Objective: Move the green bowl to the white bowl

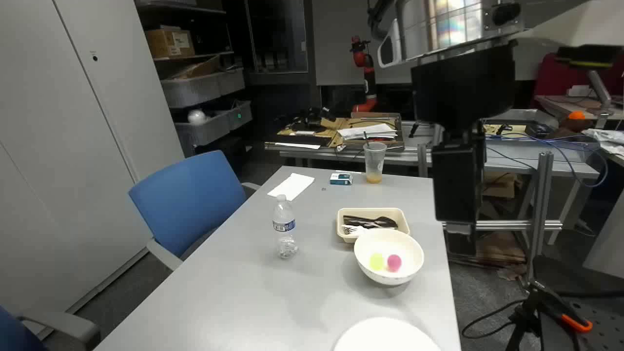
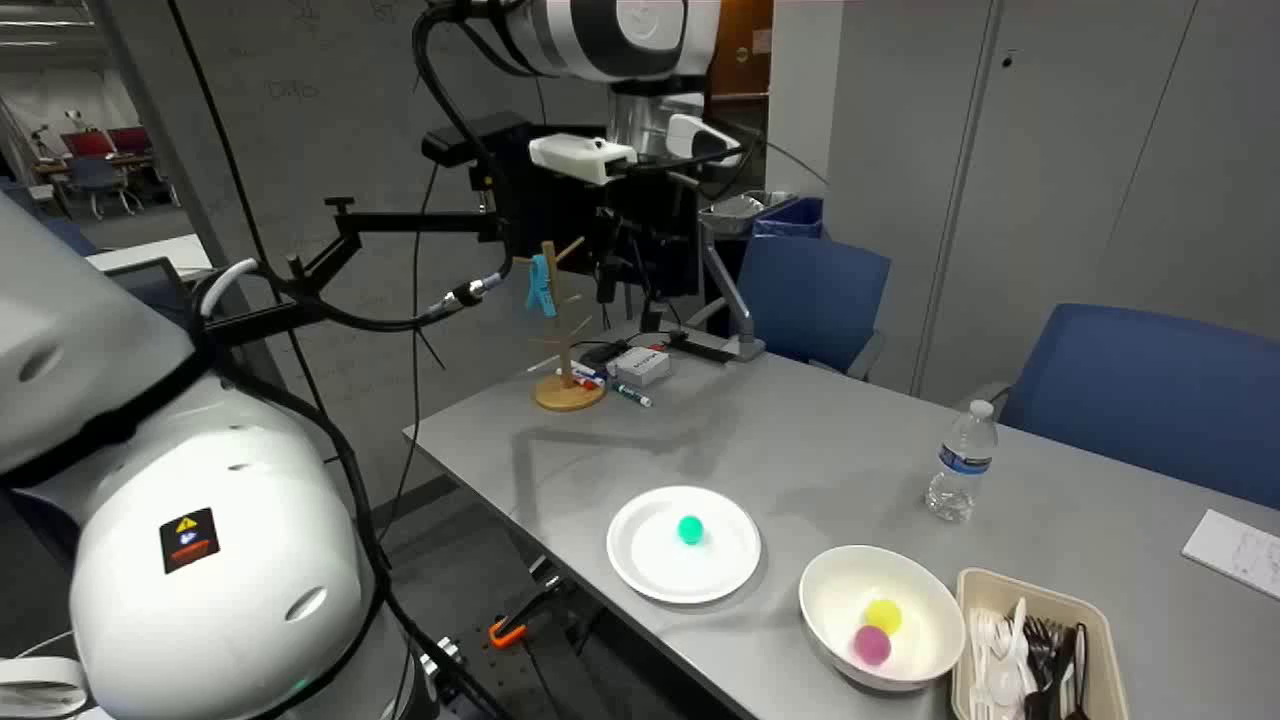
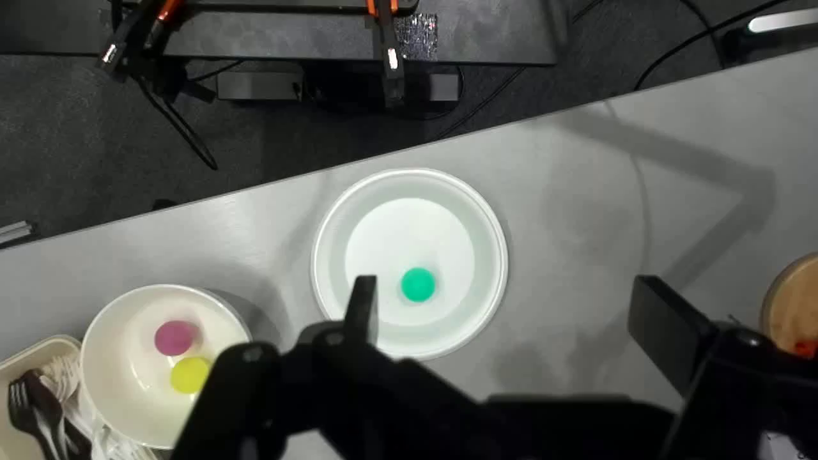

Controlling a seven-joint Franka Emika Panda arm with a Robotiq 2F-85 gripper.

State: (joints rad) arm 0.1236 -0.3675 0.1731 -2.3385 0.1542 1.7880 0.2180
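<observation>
The task's green bowl looks like a small green ball (image 2: 690, 530). It rests on a flat white plate (image 2: 640, 568) in an exterior view, and the wrist view shows it too (image 3: 418, 285). The deep white bowl (image 2: 835, 600) stands beside the plate and holds a pink ball (image 2: 872, 645) and a yellow ball (image 2: 883, 615). The bowl also shows in an exterior view (image 1: 387, 279) and in the wrist view (image 3: 121, 338). My gripper (image 3: 508, 294) is open and empty, high above the table. In the wrist view the green ball appears near its left finger.
A beige tray (image 2: 1105, 650) of cutlery touches or nearly touches the white bowl. A water bottle (image 2: 962, 465) stands behind them. A wooden stand (image 2: 568, 392) with markers and a small box (image 2: 640, 367) is at the table's far end. A cup (image 1: 374, 163) stands at another edge.
</observation>
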